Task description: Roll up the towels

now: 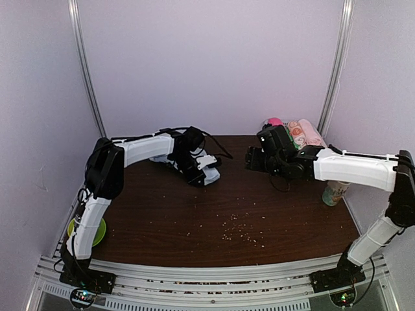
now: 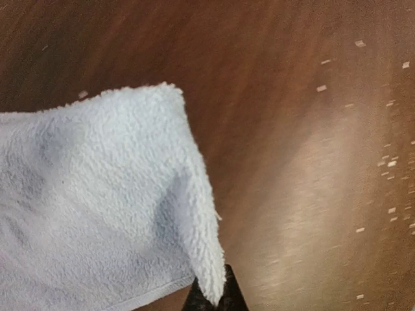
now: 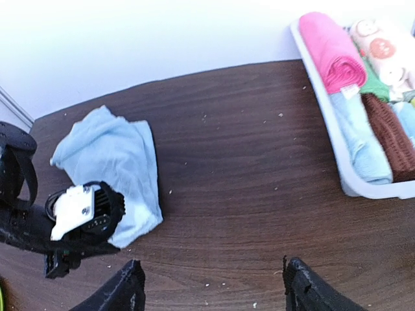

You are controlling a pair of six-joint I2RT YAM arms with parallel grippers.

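Counted two arms, two task towels, one white tray (image 3: 322, 107), one loose scatter of pale crumbs (image 1: 238, 230).

Found light blue towel (image 3: 111, 159) lying loosely folded on the bench (image 3: 246, 181), left of centre toward the far edge, well apart from the tray. Found left gripper (image 2: 214, 303) clamped on one corner of it, cloth pinched between the black fingertips (image 2: 235, 303), remaining cloth slack beside.

Found pink towel (image 3: 332, 53) already rolled, lying in the tray at the bench's far right corner, against the tray's left wall. Counted at least four more rolls packed in with it: pale blue roll (image 3: 362, 146) touching the pink one's near end, brown roll (image 3: 389, 133), green roll (image 3: 373, 85), peach printed roll (image 3: 382, 42).

Found right gripper (image 3: 214, 288) spread wide, holding nothing, hovering over bare wood between towel and tray.

Edges and room: noted a broad bare strip of bench through the middle, far wall to near edge, broken only by crumbs toward the near edge. Noted left arm (image 1: 146, 149) bent across the left half, right arm (image 1: 353, 168) reaching in from the right edge. Saw a green round plate (image 1: 97, 231) at the near left corner, partly hidden behind the left arm, and a pale container (image 1: 334, 193) at the right edge under the right arm; could not tell its kind.
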